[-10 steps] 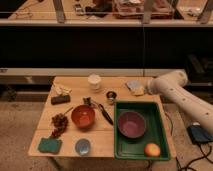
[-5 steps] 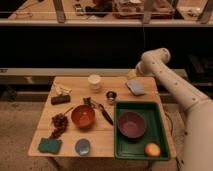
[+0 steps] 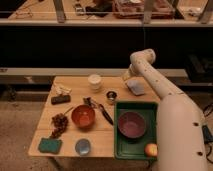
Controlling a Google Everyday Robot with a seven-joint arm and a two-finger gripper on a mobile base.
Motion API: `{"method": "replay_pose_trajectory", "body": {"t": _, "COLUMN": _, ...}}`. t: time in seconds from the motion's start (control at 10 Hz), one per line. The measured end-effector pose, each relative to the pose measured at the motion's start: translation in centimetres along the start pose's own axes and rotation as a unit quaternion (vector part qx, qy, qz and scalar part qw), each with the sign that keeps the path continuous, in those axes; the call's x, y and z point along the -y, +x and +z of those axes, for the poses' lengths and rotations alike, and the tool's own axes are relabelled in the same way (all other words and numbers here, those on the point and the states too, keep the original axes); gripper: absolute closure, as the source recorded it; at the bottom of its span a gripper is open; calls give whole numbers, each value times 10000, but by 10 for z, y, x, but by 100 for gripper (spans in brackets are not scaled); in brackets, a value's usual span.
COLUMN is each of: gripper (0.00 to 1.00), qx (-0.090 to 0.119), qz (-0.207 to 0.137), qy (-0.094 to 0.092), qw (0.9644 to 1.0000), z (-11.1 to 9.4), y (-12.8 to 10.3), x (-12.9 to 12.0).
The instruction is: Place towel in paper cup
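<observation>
The towel (image 3: 136,87) is a small grey-blue cloth lying flat near the table's back right corner. The paper cup (image 3: 94,81) is a short white-cream cup standing upright at the back middle of the table, well left of the towel. My arm rises from the lower right, bends at the back, and points down at the table. The gripper (image 3: 127,76) hangs at the table's back edge, just up and left of the towel. I see nothing in it.
A small dark metal cup (image 3: 111,95) stands between towel and paper cup. An orange bowl (image 3: 83,116) and black utensil (image 3: 103,113) are mid-table. A green tray (image 3: 150,107) holds a purple bowl (image 3: 132,123) and a fruit (image 3: 150,149). Teal pad (image 3: 50,145) and blue disc (image 3: 83,146) lie front left.
My arm has swung from the right side up and over the table's back right corner, bringing the gripper down close to the towel. The objects on the table have not moved.
</observation>
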Motion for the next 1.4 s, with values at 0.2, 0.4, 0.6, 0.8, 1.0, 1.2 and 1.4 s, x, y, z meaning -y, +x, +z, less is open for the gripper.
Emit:
{"method": "replay_pose_trajectory", "body": {"t": 0.2, "gripper": 20, "qx": 96, "qz": 193, "qy": -6, "qw": 9998, "z": 12, "y": -11, "x": -7}}
{"method": "replay_pose_trajectory", "body": {"t": 0.4, "gripper": 20, "qx": 228, "qz": 422, "qy": 204, "qw": 9986, "z": 30, "y": -22, "x": -4}}
{"method": "replay_pose_trajectory", "body": {"t": 0.6, "gripper": 20, "qx": 328, "qz": 552, "qy": 412, "qw": 9971, "z": 40, "y": -32, "x": -1}}
{"method": "replay_pose_trajectory", "body": {"t": 0.8, "gripper": 30, "qx": 426, "qz": 604, "qy": 569, "qw": 9956, "z": 47, "y": -41, "x": 5}}
{"method": "replay_pose_trajectory", "body": {"t": 1.0, "gripper": 52, "qx": 533, "qz": 558, "qy": 666, "qw": 9948, "z": 53, "y": -48, "x": 16}}
{"method": "replay_pose_trajectory", "body": {"t": 1.2, "gripper": 71, "qx": 634, "qz": 513, "qy": 765, "qw": 9937, "z": 56, "y": -55, "x": 23}}
{"method": "replay_pose_trajectory", "body": {"t": 1.4, "gripper": 86, "qx": 624, "qz": 470, "qy": 967, "qw": 9922, "z": 53, "y": -57, "x": 31}}
